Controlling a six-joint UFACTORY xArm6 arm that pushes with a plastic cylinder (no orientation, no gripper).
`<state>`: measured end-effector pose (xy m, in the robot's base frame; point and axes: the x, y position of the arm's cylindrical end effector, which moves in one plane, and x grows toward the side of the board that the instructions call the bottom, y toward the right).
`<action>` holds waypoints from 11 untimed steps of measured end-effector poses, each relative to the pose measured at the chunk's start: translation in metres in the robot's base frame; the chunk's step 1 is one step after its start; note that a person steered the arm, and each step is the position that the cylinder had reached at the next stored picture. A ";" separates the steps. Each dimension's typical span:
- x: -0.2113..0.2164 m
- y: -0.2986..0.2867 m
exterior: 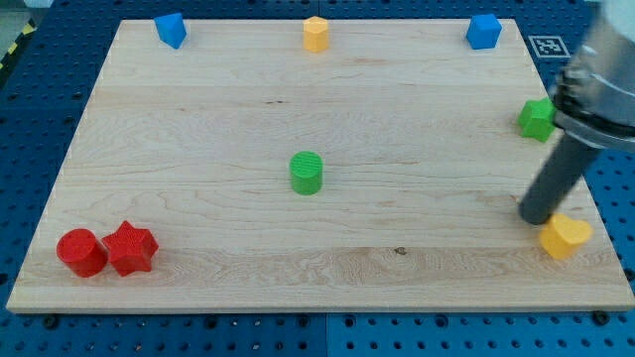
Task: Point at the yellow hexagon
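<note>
The yellow hexagon [316,33] stands at the top edge of the wooden board, near the middle. My tip [537,218] rests on the board at the view's right, far from the hexagon. It sits right beside a yellow heart-shaped block [566,236], just to that block's upper left, touching or nearly touching it.
A green cylinder [307,173] stands mid-board. A green block [537,119] sits at the right edge above my tip. Blue blocks stand at the top left [171,30] and top right [483,31]. A red cylinder [80,252] and red star [131,248] sit at the bottom left.
</note>
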<state>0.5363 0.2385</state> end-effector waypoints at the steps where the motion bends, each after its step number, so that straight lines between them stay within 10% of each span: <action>1: 0.018 0.017; 4: -0.003 -0.010; 8: -0.277 -0.361; 11: -0.343 -0.340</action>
